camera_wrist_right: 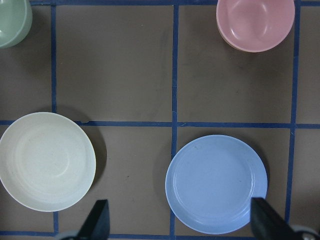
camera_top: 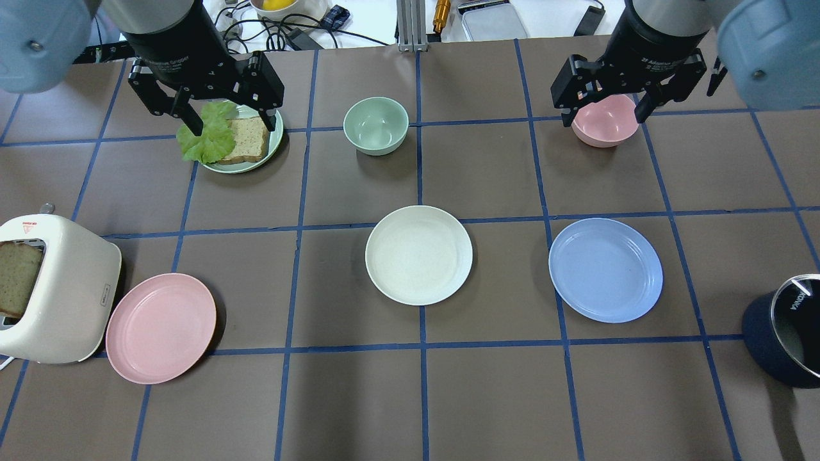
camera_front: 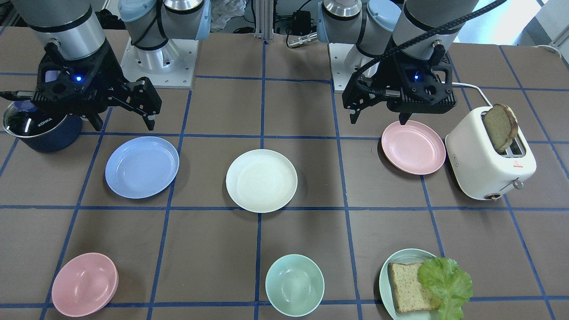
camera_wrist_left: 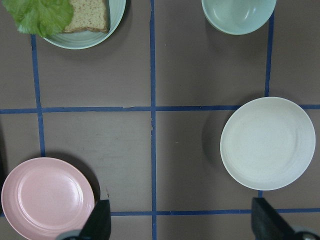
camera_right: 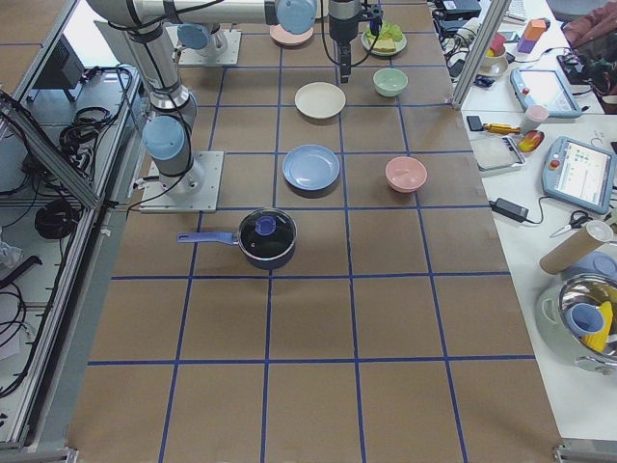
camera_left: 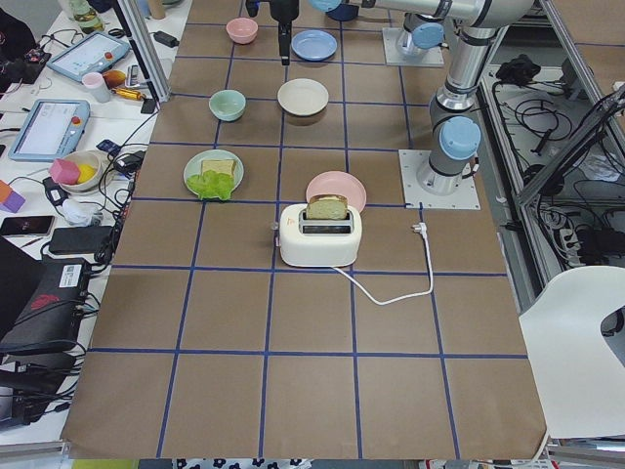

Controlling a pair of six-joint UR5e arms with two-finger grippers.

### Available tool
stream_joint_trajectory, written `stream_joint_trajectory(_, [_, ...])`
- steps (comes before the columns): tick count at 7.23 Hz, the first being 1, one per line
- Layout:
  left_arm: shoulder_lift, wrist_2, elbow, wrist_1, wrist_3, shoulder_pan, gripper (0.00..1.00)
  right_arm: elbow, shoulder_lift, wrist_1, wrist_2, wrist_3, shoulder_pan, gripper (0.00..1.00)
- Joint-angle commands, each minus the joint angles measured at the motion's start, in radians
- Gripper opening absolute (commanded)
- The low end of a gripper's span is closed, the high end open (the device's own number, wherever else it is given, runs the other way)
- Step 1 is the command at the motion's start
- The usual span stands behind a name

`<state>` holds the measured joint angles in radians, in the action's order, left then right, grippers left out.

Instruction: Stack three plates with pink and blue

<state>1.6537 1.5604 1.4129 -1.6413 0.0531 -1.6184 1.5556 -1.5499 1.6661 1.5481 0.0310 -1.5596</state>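
Three equal plates lie apart in a row on the brown table. The pink plate (camera_top: 160, 328) is beside the toaster, the cream plate (camera_top: 419, 254) in the middle, the blue plate (camera_top: 605, 269) on the right. My left gripper (camera_top: 230, 118) is open and empty, held high; in its wrist view the pink plate (camera_wrist_left: 47, 197) and the cream plate (camera_wrist_left: 267, 142) lie below. My right gripper (camera_top: 603, 115) is open and empty, held high; its wrist view shows the blue plate (camera_wrist_right: 216, 184) and the cream plate (camera_wrist_right: 46, 161) below.
A white toaster (camera_top: 61, 288) with a bread slice stands at the left edge. A dark blue lidded pot (camera_top: 791, 339) is at the right. A pink bowl (camera_top: 605, 128), a mint bowl (camera_top: 376, 125) and a pale green plate (camera_top: 277, 137) with bread and lettuce sit along the far row.
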Motion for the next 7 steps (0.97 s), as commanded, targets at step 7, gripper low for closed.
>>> stream_joint_trajectory(7, [-0.006,0.003,0.006,-0.002,-0.015,0.002,0.98,0.064,-0.012,0.037,0.001,0.035,0.007,1.00])
